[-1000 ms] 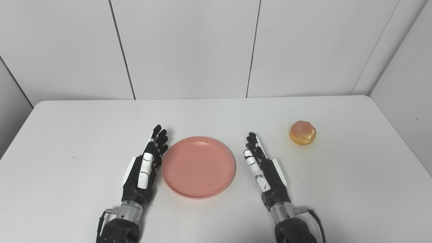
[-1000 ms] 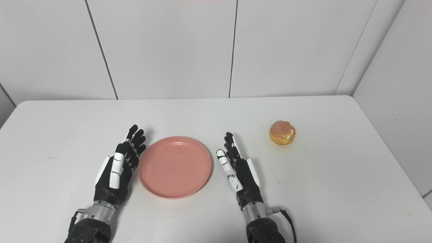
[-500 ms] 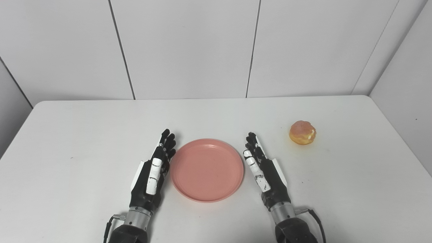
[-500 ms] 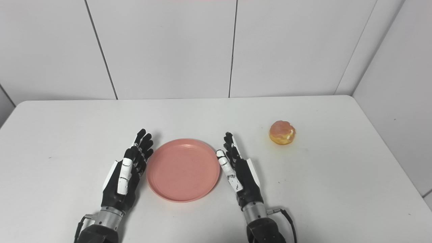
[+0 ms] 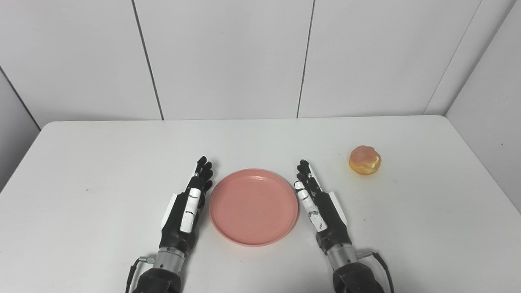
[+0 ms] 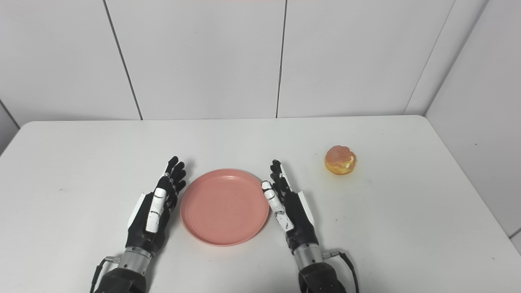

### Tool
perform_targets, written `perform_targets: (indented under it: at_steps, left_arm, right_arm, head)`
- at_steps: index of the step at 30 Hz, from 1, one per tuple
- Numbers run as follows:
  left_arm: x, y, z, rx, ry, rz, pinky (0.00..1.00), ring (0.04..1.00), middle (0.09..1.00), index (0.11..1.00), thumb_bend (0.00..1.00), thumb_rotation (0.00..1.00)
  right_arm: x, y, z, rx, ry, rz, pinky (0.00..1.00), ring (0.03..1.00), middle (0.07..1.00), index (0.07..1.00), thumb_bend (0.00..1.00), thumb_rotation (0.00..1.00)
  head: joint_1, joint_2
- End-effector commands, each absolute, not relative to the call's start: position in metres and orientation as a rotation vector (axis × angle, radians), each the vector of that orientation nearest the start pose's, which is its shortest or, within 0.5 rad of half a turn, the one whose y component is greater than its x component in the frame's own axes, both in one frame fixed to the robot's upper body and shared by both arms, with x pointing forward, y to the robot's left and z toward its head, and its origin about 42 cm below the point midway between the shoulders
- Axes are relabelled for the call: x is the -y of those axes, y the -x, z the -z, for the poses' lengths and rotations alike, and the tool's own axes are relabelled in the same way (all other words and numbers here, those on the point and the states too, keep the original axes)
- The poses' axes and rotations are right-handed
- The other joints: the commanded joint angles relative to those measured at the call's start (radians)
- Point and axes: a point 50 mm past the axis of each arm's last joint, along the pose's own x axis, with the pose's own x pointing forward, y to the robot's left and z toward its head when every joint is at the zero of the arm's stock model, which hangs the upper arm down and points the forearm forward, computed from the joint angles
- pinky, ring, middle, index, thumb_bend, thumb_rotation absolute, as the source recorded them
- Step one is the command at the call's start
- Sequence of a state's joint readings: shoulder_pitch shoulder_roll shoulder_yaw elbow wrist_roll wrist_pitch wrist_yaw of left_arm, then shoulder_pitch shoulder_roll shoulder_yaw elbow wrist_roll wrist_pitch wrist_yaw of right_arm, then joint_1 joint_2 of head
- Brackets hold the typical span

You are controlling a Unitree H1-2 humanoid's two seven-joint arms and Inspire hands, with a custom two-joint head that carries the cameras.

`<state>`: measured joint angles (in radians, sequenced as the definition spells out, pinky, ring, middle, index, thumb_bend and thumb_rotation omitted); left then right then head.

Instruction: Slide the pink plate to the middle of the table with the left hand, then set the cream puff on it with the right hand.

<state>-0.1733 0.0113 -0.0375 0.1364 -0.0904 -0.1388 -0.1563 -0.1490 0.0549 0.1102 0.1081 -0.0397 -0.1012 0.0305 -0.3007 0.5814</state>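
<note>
The pink plate lies flat on the white table, near its middle and toward the front. My left hand is open with fingers straight, edge-on to the table, right against the plate's left rim. My right hand is open too, fingers straight, close beside the plate's right rim. The cream puff, round and golden with a pinkish top, sits on the table to the right, beyond my right hand's fingertips. It also shows in the right eye view.
White wall panels stand behind the table and along its right side. The table's right edge runs a short way past the cream puff.
My left hand has moved right and pushed the pink plate to the right, toward my right hand. The right hand and the cream puff have not moved.
</note>
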Motion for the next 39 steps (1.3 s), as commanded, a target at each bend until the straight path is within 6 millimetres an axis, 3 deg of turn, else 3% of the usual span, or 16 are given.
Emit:
perform_targets:
  at_steps: [1,8,19,22,25,33,39]
  left_arm:
    - [-0.189,-0.328,-0.091,0.115,0.077,0.205,1.00,1.000,1.000,0.998,0.57,1.00]
    - [-0.198,-0.340,-0.083,0.137,0.029,0.176,1.00,1.000,1.000,1.000,0.65,1.00]
    - [-0.200,-0.345,-0.081,0.139,0.006,0.159,1.00,1.000,1.000,1.000,0.62,1.00]
    - [-0.197,-0.342,-0.081,0.128,0.019,0.164,1.00,1.000,1.000,1.000,0.65,1.00]
    - [-0.194,-0.339,-0.083,0.113,0.039,0.179,1.00,1.000,0.999,0.997,0.64,1.00]
    - [-0.185,-0.329,-0.094,0.049,0.043,0.219,1.00,0.980,0.966,0.966,0.60,1.00]
    - [-0.187,-0.328,-0.098,0.040,0.032,0.223,0.96,0.928,0.917,0.924,0.63,1.00]
  right_arm:
    - [0.146,-0.328,-0.126,0.176,-0.012,-0.192,1.00,0.999,0.989,1.000,0.57,0.87]
    - [0.147,-0.330,-0.128,0.196,-0.005,-0.177,1.00,0.994,0.983,1.000,0.56,0.87]
    - [0.162,-0.343,-0.136,0.238,0.073,-0.101,1.00,0.978,0.973,0.991,0.56,0.89]
    - [0.172,-0.351,-0.145,0.268,0.085,-0.027,0.99,0.952,0.946,0.952,0.58,0.88]
    - [0.182,-0.359,-0.152,0.308,0.075,-0.031,1.00,0.992,0.983,0.988,0.56,0.86]
    - [0.213,-0.374,-0.182,0.428,0.227,0.058,1.00,0.977,0.972,0.984,0.58,0.88]
    - [0.235,-0.382,-0.201,0.514,0.303,0.123,0.93,0.944,0.959,0.967,0.63,0.82]
  head:
    - [0.002,0.002]
    - [0.003,0.001]
    - [0.005,0.000]
    - [0.006,0.001]
    - [0.005,0.000]
    - [0.007,-0.001]
    - [0.007,0.000]
